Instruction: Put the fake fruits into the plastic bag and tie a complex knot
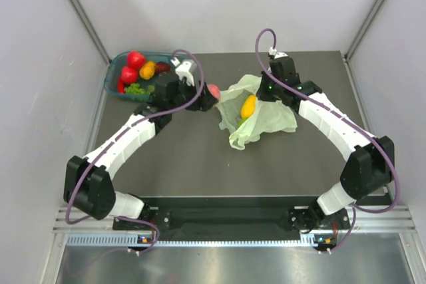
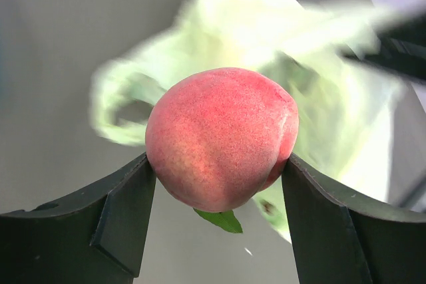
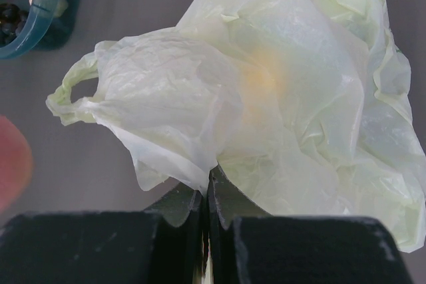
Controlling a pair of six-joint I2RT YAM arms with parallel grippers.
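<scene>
- The dark table carries everything. The arm bases cover its near edge.
- The bag lies crumpled just right of the table's middle, a heap with no clear long axis. One loop handle points left toward the basket, and the other cannot be made out. In the left wrist view the bag is only a pale-green blur.
- The basket sits well left of the bag, at the far edge. The left arm covers its right end, and the right wrist view cuts it down to a corner.
- The right gripper, at the bag's far right side, is clenched on a fold of the bag's film.
- The left gripper, just left of the bag, grasps a peach by its sides. A leaf pokes out underneath.
- A yellow fruit lies inside the bag, its long axis running far to near, slightly slanted. Through the film in the right wrist view it is only an orange glow.
- Red, orange, green and dark fruits fill the basket, partly under the arm.
</scene>
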